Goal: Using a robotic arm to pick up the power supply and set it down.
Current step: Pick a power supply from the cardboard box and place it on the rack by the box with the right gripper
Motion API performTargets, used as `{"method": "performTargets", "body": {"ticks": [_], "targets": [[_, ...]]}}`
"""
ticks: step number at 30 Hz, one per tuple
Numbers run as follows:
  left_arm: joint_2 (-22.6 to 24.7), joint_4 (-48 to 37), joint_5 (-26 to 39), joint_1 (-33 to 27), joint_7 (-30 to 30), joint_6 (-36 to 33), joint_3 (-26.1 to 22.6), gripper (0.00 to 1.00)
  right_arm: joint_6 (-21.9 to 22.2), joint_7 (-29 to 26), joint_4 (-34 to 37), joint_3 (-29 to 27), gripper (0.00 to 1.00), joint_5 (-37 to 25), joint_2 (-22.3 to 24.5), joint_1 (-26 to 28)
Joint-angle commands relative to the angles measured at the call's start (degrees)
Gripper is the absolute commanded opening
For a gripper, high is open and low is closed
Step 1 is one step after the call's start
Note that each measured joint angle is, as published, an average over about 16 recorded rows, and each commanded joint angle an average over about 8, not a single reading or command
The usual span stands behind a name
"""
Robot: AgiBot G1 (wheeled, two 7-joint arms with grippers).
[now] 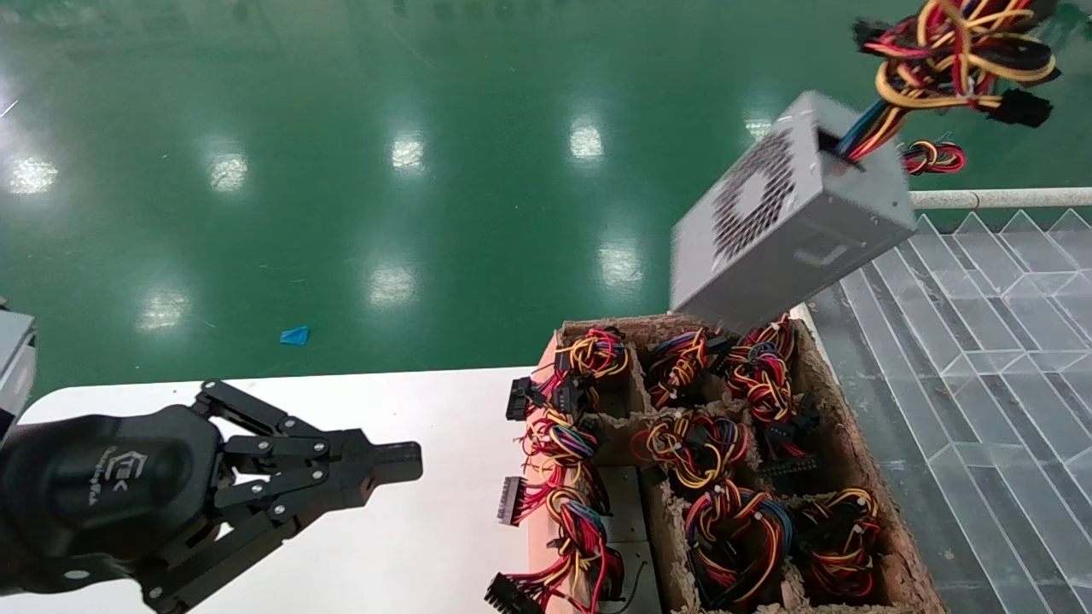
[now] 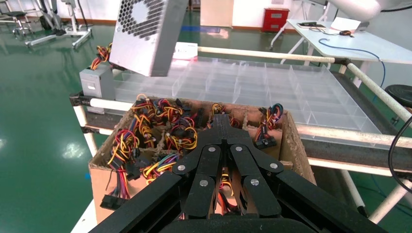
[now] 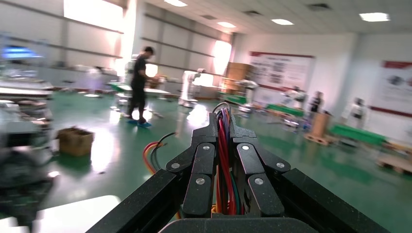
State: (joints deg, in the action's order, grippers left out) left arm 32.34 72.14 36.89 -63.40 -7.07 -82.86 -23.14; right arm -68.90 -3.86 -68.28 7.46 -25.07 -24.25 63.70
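The power supply [image 1: 785, 217], a grey metal box with a fan grille, hangs tilted in the air above the far end of the cardboard box [image 1: 853, 443]. It also shows in the left wrist view [image 2: 145, 34]. Its wire bundle [image 1: 955, 51] runs up toward the top right corner. My right gripper [image 3: 222, 124] is shut on those red, purple and green wires [image 3: 222, 160]; it is out of the head view. My left gripper [image 1: 401, 460] is shut on nothing, well above the white table [image 1: 426, 546], pointing at the cardboard box [image 2: 291, 141].
The cardboard box has pulp compartments holding several more units with coloured wire bundles [image 1: 699, 443]. A clear plastic divider tray [image 1: 1007, 341] lies to its right, behind a white rail [image 1: 998, 199]. Another grey box [image 2: 97, 82] sits beyond the carton. Green floor lies beyond.
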Motion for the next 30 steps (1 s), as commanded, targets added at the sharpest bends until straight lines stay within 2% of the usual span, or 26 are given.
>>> {"method": "performTargets", "body": {"ticks": [1,5,14,21,25,30], "targets": [[0.0,0.0,0.0,0.0,0.0,0.0,0.0,0.0,1.2,0.4,1.9,0.1,0.0,-0.6,-0.5,0.5],[0.0,0.0,0.0,0.0,0.0,0.0,0.0,0.0,0.9,2.0,8.6,0.9,0.0,-2.2,-1.9,2.2],[0.0,0.0,0.0,0.0,0.0,0.0,0.0,0.0,-2.9,6.4,24.8,2.3,0.0,-4.8,-4.3,5.4],[0.0,0.0,0.0,0.0,0.0,0.0,0.0,0.0,-4.1,9.1,38.9,3.5,0.0,-6.4,-8.1,9.2],[0.0,0.0,0.0,0.0,0.0,0.0,0.0,0.0,-2.2,10.5,46.7,4.4,0.0,-7.8,-11.0,12.2],[0.0,0.0,0.0,0.0,0.0,0.0,0.0,0.0,3.3,12.0,53.9,5.7,0.0,-10.0,-15.0,16.4]]}}
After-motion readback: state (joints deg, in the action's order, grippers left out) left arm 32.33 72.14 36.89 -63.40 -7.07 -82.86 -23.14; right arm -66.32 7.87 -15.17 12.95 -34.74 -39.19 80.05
